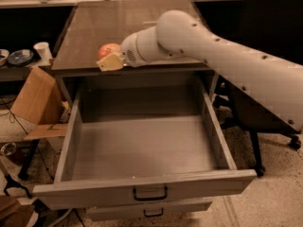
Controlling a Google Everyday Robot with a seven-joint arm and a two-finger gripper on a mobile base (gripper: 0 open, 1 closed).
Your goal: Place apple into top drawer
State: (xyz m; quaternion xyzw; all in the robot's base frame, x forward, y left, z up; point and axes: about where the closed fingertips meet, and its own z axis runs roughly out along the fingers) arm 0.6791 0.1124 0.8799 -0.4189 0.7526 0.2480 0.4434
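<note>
— Dim workroom at the back, we would say: a long bench along the far wall, and a dark brown counter [142, 27] running from it toward us.

— We agree. At the far left a low side shelf holds a dish [19, 56] and a white paper cup [42, 50]. Whether the cup carries print, we cannot tell.

— Below those, a cardboard box [34, 96] leans by the cabinet's left side. We can read no lettering on it either.

— Then we come to the apple [108, 49], red-orange, above the counter's front left part and close to the edge. We cannot tell if it touches the wood.

— We see the gripper [110, 56] right there, clenched on the apple; one beige finger [111, 63] covers the fruit's lower front.

— Under the counter edge, the top drawer [142, 181] stands pulled far out toward us, grey metal, with its dark loop handle [150, 193] centred on the front. We place the apple outside it, above and behind its back left corner.

— Beneath it we make out the narrower lower drawer front [149, 212] with a small handle of its own.

— The white arm [227, 63] runs from the gripper to the right, crossing the counter's front right corner and thickening until it leaves our view.

— Behind the arm, at the far right, we see a dark office chair [277, 18] standing on the speckled floor [265, 202].
</note>
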